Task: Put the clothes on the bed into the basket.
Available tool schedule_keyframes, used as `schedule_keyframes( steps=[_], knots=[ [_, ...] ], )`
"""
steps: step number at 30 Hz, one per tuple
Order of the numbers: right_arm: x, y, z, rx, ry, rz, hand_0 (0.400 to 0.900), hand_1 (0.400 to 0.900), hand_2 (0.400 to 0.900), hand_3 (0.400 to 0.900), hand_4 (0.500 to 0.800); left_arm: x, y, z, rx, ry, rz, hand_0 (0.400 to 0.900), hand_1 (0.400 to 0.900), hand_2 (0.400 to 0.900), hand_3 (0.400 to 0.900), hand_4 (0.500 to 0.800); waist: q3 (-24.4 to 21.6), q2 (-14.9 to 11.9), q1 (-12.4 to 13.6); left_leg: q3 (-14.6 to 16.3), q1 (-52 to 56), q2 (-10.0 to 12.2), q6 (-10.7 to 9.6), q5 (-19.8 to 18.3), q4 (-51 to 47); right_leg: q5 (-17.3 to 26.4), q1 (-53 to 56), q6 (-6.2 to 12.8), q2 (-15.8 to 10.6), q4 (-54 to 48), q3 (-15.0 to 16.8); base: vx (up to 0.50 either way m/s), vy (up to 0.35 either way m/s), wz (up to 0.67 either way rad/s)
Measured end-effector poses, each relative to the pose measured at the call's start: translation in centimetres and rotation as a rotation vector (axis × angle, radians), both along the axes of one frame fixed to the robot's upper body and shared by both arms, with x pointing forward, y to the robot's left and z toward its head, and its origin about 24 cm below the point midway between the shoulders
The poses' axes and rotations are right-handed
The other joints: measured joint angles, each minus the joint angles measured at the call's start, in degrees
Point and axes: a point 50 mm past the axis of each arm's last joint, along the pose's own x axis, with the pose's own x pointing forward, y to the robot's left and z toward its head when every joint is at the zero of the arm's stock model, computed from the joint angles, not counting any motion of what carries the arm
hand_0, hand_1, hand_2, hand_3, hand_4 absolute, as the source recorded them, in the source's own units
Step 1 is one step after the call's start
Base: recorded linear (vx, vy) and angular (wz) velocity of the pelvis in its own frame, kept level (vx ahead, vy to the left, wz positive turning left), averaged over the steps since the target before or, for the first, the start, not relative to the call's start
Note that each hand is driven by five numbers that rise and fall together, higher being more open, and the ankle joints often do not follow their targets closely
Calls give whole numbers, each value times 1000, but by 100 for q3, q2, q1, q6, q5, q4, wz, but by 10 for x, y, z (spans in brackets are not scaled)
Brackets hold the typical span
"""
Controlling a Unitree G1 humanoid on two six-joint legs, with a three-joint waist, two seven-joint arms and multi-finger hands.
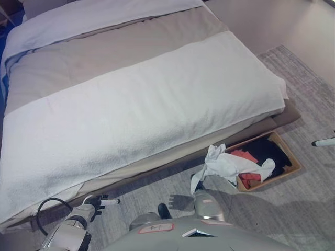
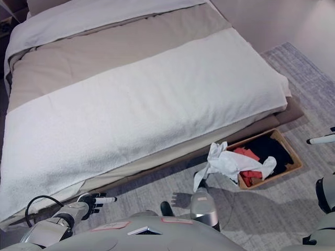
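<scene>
1 white garment (image 1: pixel 227 165) remains outside the basket (image 1: pixel 291 166), draped partly over its near-left rim and hanging down towards the grey rug (image 1: pixel 309 204). The right hand (image 1: pixel 201 180) is raised at the right edge of the view, to the right of the basket, and its fingers are spread, holding nothing. Inside the basket, which stands on the rug just beside the foot of the bed (image 1: pixel 141 104), a red item (image 1: pixel 246 157) and a black item (image 1: pixel 272 151) already lie. No loose clothing shows on the bed, whose white and beige covers look bare. The left hand (image 1: pixel 97 203) hangs low near the bed's edge, its fingers loosely extended and holding nothing. By this evidence the task appears nearly complete: what seems left is to lodge the white garment wholly inside the basket.
</scene>
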Motion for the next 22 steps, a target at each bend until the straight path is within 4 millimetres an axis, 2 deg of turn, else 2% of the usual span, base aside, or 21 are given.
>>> schedule_keyframes(
  steps=[22],
  knots=[
    [-9,-1,-9,13,19,-3,900,900,900,900,800,1,-1,0,-3,-2,-1,900,900,900,900,800,55,-92,12,-103,31,13,-7,4,23,-15,80,-19,-6,3,-108,-1,1,-1]
  ],
)
